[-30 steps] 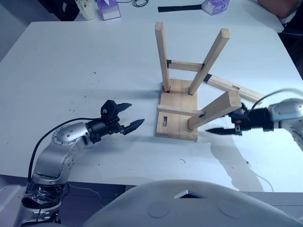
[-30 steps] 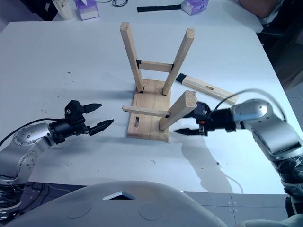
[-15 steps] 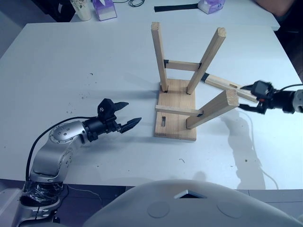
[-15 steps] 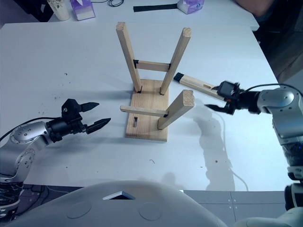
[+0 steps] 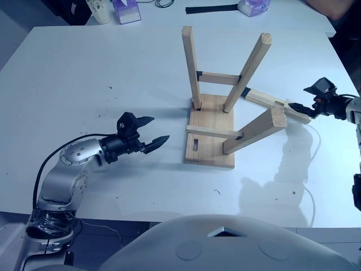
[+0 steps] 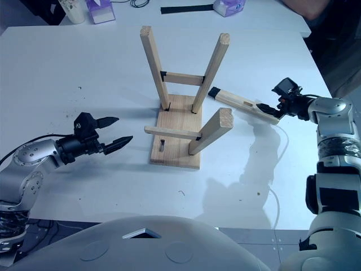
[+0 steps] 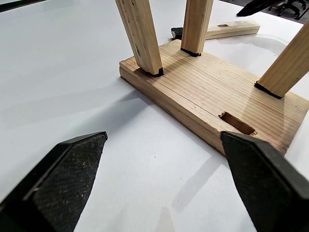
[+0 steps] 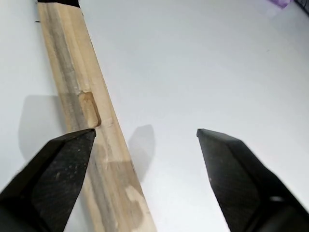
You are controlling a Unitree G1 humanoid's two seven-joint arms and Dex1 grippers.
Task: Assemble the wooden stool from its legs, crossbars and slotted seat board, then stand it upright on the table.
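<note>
The slotted seat board (image 5: 212, 119) lies flat on the white table. Two legs (image 5: 192, 68) (image 5: 249, 70) stand upright in its far end, joined by a crossbar (image 5: 220, 78). A third leg (image 5: 254, 131) leans out to the right from the near end, with a second crossbar (image 5: 210, 132) on it. One slot (image 7: 236, 124) is empty. A loose leg (image 5: 276, 104) lies on the table to the right. My right gripper (image 6: 274, 97) is open just over that leg's right end (image 8: 82, 111), one finger above the wood. My left gripper (image 5: 159, 129) is open, left of the board, holding nothing.
Along the table's far edge stand a cup (image 5: 100, 10), two tissue boxes (image 5: 128, 10) (image 5: 254, 7) and a black strap (image 5: 211, 9). The table's right edge is close behind my right gripper. Bare table lies left of and in front of the board.
My right gripper has left the leaning leg and swung right and away to the loose leg's end. The left gripper stayed open, hardly shifting.
</note>
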